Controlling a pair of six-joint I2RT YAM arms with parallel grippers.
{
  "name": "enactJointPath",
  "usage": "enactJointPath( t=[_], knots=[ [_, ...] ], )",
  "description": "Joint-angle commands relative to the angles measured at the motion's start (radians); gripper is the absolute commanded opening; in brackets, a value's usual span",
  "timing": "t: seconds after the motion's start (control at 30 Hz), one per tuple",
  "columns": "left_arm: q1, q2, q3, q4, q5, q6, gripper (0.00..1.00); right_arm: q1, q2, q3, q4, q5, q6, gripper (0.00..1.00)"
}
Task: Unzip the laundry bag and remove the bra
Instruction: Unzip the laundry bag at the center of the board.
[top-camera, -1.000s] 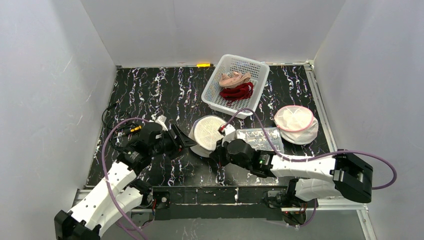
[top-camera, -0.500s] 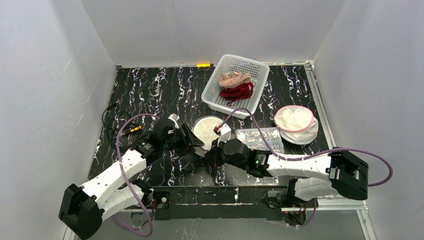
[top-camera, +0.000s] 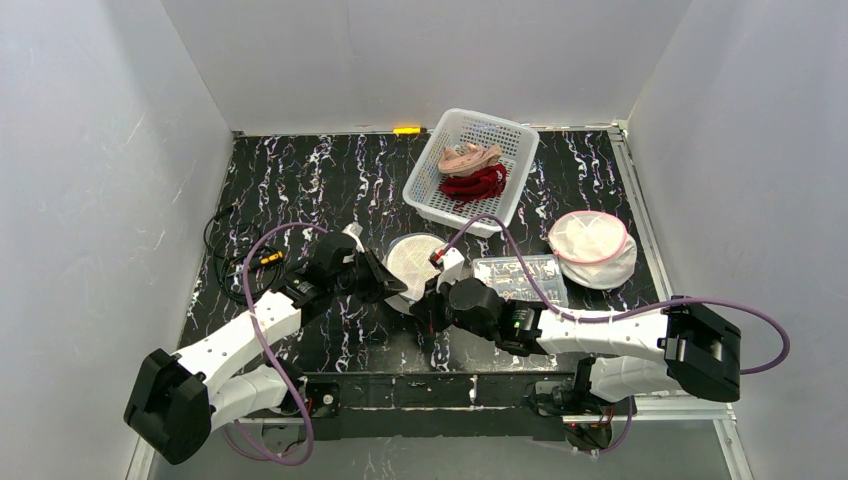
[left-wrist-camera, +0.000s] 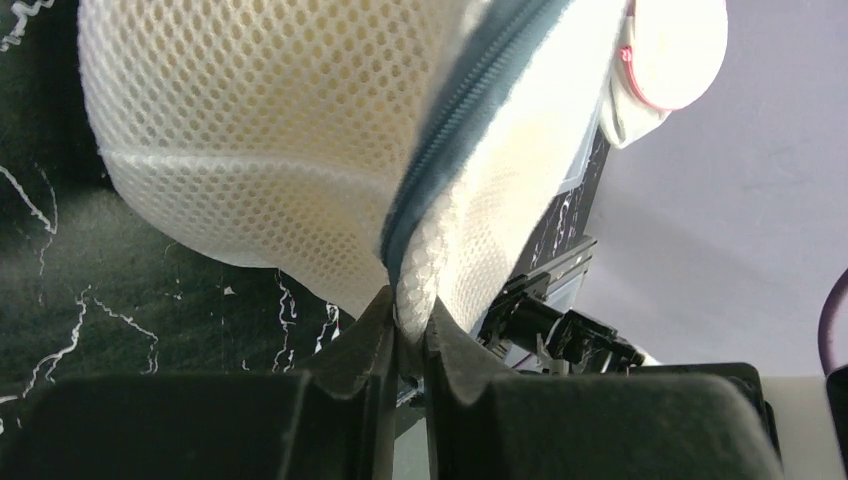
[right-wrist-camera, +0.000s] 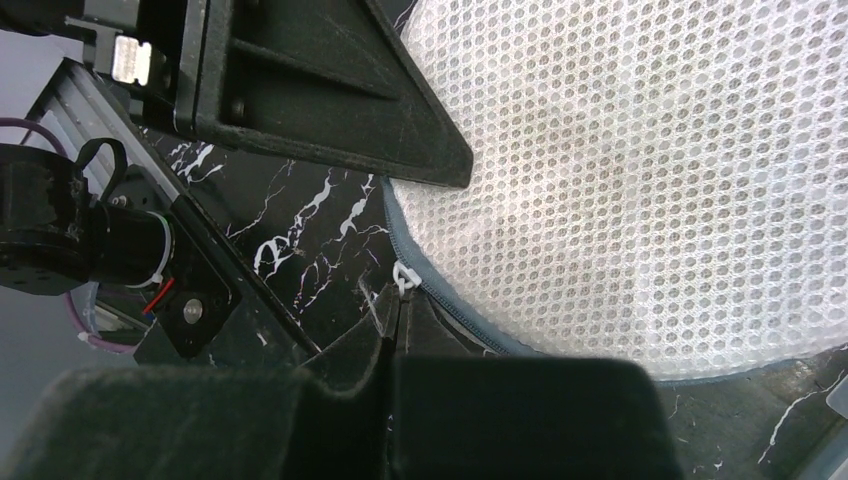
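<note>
Near edge first: the left gripper (left-wrist-camera: 405, 335) was pinched narrow on a fold of the laundry bag (left-wrist-camera: 250, 150), right at the grey zipper (left-wrist-camera: 470, 110) seam. The right gripper (right-wrist-camera: 393, 310) was fully closed, tips just under the small white zipper pull (right-wrist-camera: 403, 274). We couldn't tell if the tab was between the fingers or only touching them. The bag sat on the table (top-camera: 300, 180) just ahead of both grippers, zipper closed. We saw no bra through the mesh and judged it was inside.

Risks we flagged:
- If the tab was only nipped at its end, the right gripper would likely slide off at the first tug.
- The left hold was on thin mesh. If it slipped, the whole bag would drag along instead of unzipping.
- Pinching so close to the seam could feed mesh into the slider and jam it.
- Both grippers were crowded together, so a sideways pull risked fingers knocking.

Further out, the clear box (top-camera: 518, 275) lay just beside the bag, so a dragged bag could shove it. The basket was close behind the bag too, but the pink-rimmed pouch (top-camera: 592, 245) was well apart, so we saw little risk there.
</note>
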Motion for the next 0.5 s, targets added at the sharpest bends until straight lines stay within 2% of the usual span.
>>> enactJointPath(
  t=[0.0,0.47],
  knots=[
    [-0.004,0.001,0.002,0.016,-0.013,0.015,0.0,0.008,-0.025,0.016,0.024,0.018,-0.006,0.01],
    [-0.004,0.003,0.037,-0.049,-0.043,0.052,0.0,0.009,-0.146,0.009,-0.137,0.085,-0.121,0.01]
  ],
)
